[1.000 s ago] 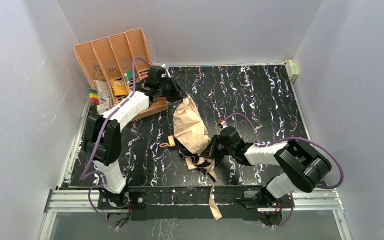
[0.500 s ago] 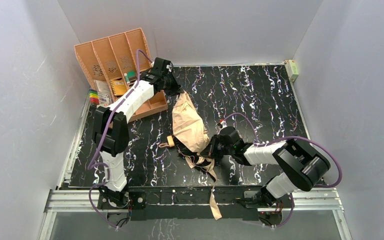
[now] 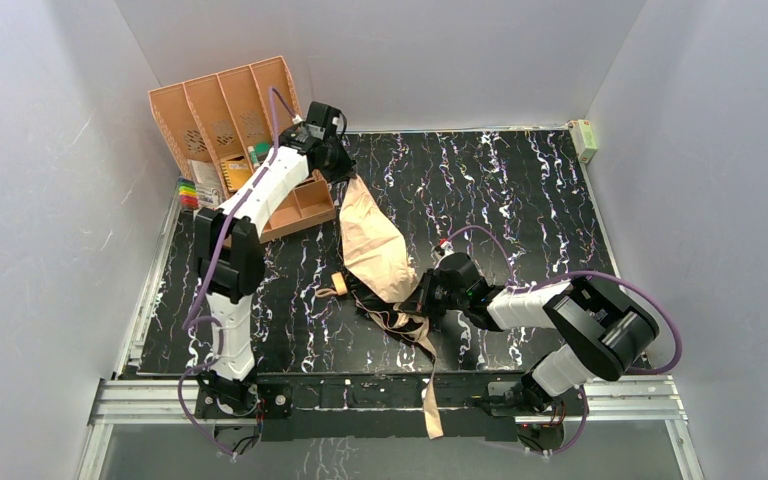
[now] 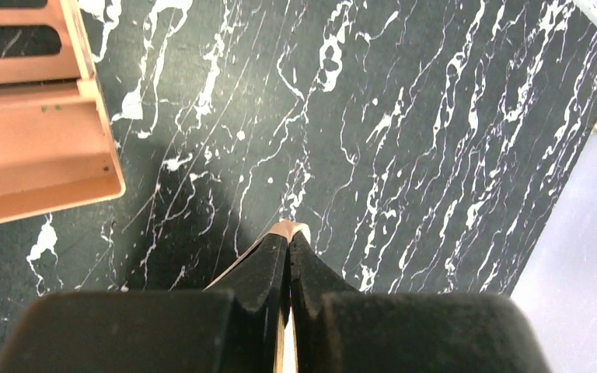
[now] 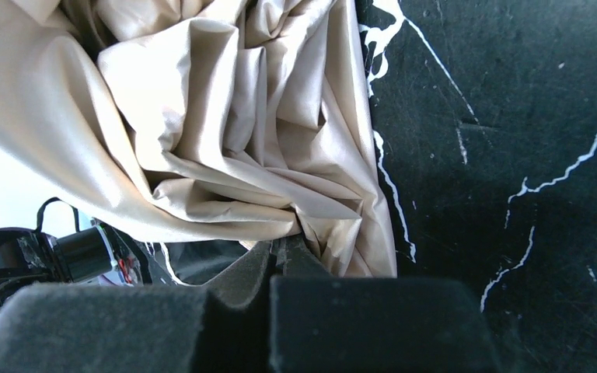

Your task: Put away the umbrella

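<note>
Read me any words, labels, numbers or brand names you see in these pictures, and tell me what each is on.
No text is readable.
Too small and blurred: printing on the packets in the orange organizer.
Blurred: the small box at the far right corner.
No print shows on the umbrella.

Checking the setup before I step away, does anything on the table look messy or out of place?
Yes. The umbrella is a crumpled heap, fabric pinched by the left gripper at its far end and the right gripper at its near end. Its strap dangles over the near edge of the table.
</note>
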Available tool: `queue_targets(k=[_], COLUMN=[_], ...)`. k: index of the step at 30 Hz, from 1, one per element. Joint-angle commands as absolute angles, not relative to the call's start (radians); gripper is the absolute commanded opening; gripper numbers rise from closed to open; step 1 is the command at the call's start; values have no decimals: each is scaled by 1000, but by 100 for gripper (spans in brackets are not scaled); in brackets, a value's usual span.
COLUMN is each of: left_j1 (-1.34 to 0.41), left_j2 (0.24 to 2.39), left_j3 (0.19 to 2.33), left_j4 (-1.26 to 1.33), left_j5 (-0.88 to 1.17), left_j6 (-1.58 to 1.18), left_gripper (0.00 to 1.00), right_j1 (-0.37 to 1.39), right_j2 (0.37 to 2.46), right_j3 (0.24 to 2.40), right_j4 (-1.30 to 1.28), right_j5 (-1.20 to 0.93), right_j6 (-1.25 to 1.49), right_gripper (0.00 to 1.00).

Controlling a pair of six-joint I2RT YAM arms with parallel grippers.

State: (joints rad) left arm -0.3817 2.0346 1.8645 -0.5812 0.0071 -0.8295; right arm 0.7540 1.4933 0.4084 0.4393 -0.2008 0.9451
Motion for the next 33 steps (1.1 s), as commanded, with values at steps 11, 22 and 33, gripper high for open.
queue_targets(k=[11,22,33], left_j1=[-343,-366,-546], left_j2=[2100,1920,1500], left_j3=[2039,1836,1326], left_j4=[-659,-492,-279], left_j5=[-118,-53,-14], left_j6=[-824,-805,-875], left_gripper=[0,0,0], right_j1=[756,757,756], right_j2=[1555,1560,1579], right_j3=[350,357,366], right_j4=[259,264,288], right_j5=[-147,-152,-172], right_j6=[907,909,924], right_gripper=[0,0,0])
